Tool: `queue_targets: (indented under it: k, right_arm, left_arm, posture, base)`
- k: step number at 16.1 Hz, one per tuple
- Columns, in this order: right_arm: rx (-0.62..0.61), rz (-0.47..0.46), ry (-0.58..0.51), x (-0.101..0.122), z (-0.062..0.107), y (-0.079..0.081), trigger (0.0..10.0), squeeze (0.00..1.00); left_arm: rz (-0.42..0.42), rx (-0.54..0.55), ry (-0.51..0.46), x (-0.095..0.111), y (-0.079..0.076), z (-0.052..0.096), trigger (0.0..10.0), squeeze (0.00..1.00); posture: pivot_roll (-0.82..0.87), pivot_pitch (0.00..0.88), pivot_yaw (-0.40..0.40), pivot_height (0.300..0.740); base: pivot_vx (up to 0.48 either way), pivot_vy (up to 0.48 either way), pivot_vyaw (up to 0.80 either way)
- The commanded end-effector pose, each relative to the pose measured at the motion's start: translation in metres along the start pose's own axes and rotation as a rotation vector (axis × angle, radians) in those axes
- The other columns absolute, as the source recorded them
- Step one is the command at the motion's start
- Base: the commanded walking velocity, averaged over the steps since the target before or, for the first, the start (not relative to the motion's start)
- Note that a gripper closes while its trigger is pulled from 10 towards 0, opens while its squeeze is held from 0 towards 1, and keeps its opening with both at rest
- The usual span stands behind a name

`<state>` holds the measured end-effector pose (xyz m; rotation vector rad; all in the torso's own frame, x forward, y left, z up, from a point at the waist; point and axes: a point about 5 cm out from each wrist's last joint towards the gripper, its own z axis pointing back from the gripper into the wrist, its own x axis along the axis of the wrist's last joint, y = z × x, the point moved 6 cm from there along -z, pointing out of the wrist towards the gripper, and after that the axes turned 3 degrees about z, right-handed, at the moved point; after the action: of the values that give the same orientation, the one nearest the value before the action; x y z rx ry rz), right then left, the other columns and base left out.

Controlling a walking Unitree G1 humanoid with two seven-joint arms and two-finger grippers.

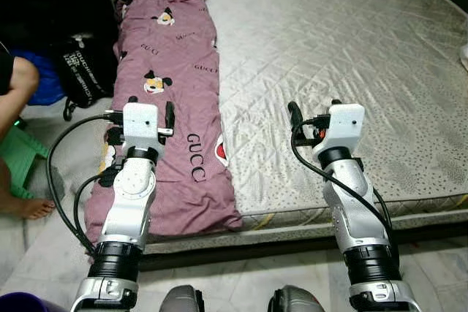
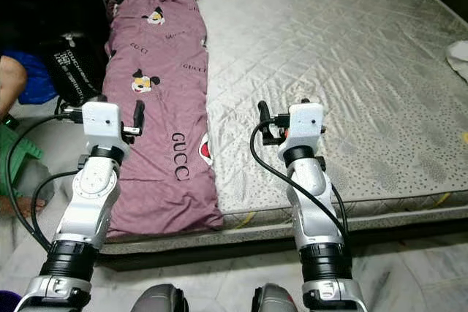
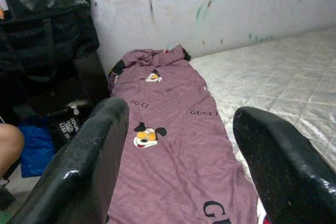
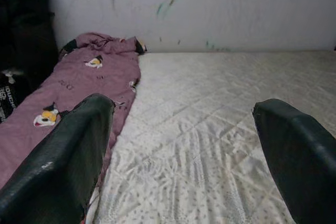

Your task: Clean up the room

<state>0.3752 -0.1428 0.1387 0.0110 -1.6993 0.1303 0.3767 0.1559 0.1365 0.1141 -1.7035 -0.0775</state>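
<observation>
Both silver arms reach over the bed's (image 1: 351,56) near edge. Left gripper (image 3: 178,166) hovers wide open and empty above the purple blanket (image 1: 175,85); right gripper (image 4: 184,156), likewise spread and empty, hangs over bare mattress beside it.

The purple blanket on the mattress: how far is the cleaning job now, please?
Done: the purple blanket already lies in a long folded strip along the left side of the mattress. In hand: nothing; the left tool hovers open over the blanket, and the right tool is open over bare mattress. Left: the blanket is not yet picked up, and a black bag sits beside the bed.
</observation>
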Motion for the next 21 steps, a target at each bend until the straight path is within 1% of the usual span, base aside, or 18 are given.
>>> queue_targets:
  k: [1, 2, 3, 4, 9, 12, 15, 18, 21]
  right_arm:
    - [0.013, 0.005, -0.001, -0.001, 0.000, 0.004, 10.0, 0.00]
    - [0.015, 0.005, -0.002, -0.001, 0.001, 0.004, 10.0, 0.00]
    - [0.017, 0.007, -0.003, -0.001, 0.001, 0.005, 10.0, 0.00]
    - [0.018, 0.009, -0.004, -0.002, 0.001, 0.005, 10.0, 0.00]
    - [0.021, 0.025, -0.008, -0.001, 0.001, 0.006, 10.0, 0.00]
    - [0.017, 0.018, -0.006, -0.001, 0.001, 0.003, 10.0, 0.00]
    - [0.010, 0.026, -0.003, -0.001, 0.000, 0.002, 10.0, 0.00]
    - [0.008, 0.022, -0.001, -0.001, 0.000, 0.002, 10.0, 0.00]
    - [0.008, 0.025, 0.002, -0.001, -0.001, 0.001, 10.0, 0.00]
  left_arm:
    - [-0.006, 0.006, 0.008, -0.002, 0.002, -0.001, 10.0, 0.00]
    - [-0.009, -0.001, 0.022, -0.005, 0.000, -0.001, 10.0, 0.00]
    - [-0.034, -0.006, 0.026, -0.007, -0.003, 0.000, 10.0, 0.00]
    - [-0.034, -0.006, 0.032, -0.008, -0.004, 0.000, 10.0, 0.00]
    - [-0.015, -0.001, 0.033, -0.009, -0.005, 0.000, 10.0, 0.00]
    - [0.028, -0.017, 0.036, -0.010, -0.007, -0.001, 10.0, 0.00]
    - [0.030, -0.040, 0.026, -0.007, -0.013, -0.002, 10.0, 0.00]
    - [0.033, -0.048, 0.011, -0.004, -0.014, -0.002, 10.0, 0.00]
    - [0.061, -0.042, 0.023, -0.005, -0.013, -0.003, 10.0, 0.00]
  posture:
    - [-0.08, 0.010, 0.047, 0.740]
    - [-0.08, 0.010, 0.047, 0.740]
    - [-0.08, 0.008, 0.051, 0.740]
    - [-0.08, 0.008, 0.051, 0.740]
    - [-0.08, 0.002, 0.053, 0.740]
    - [-0.08, 0.001, 0.051, 0.740]
    - [-0.09, 0.013, 0.051, 0.740]
    - [-0.09, 0.018, 0.049, 0.740]
    - [-0.09, 0.018, 0.049, 0.740]
  base:
    - [0.000, 0.000, 0.00]
    - [0.000, 0.000, 0.00]
    - [0.000, 0.000, 0.00]
    - [0.000, 0.000, 0.00]
    - [0.000, 0.000, 0.00]
    - [0.000, 0.000, 0.00]
    - [0.000, 0.000, 0.00]
    - [0.000, 0.000, 0.00]
    - [0.000, 0.000, 0.00]
